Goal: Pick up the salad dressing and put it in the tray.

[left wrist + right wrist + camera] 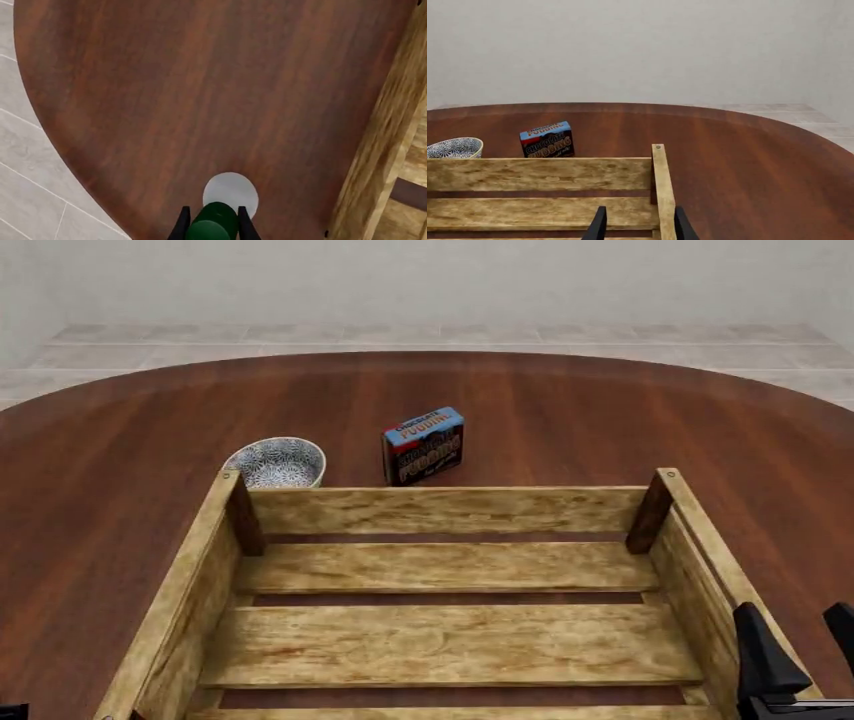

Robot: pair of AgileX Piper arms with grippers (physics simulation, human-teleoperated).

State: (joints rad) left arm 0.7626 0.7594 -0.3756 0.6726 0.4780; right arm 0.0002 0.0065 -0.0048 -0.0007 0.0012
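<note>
In the left wrist view the salad dressing (220, 210), a white bottle with a dark green cap, sits between the fingers of my left gripper (213, 222). The fingers press the cap from both sides, over the table near its curved edge. I cannot tell whether the bottle touches the table. It is out of sight in the front view. The tray (447, 510), a big wooden slat crate, stands in the middle; its side (380, 150) lies just beside the bottle. My right gripper (798, 640) is open and empty at the tray's near right corner (639, 225).
A blue pudding box (424, 446) and a blue-and-white patterned bowl (276, 462) stand just behind the tray's far wall. Both also show in the right wrist view, the box (547, 140) and the bowl (454, 148). The table's curved edge (60, 150) and the tiled floor lie close to the left gripper.
</note>
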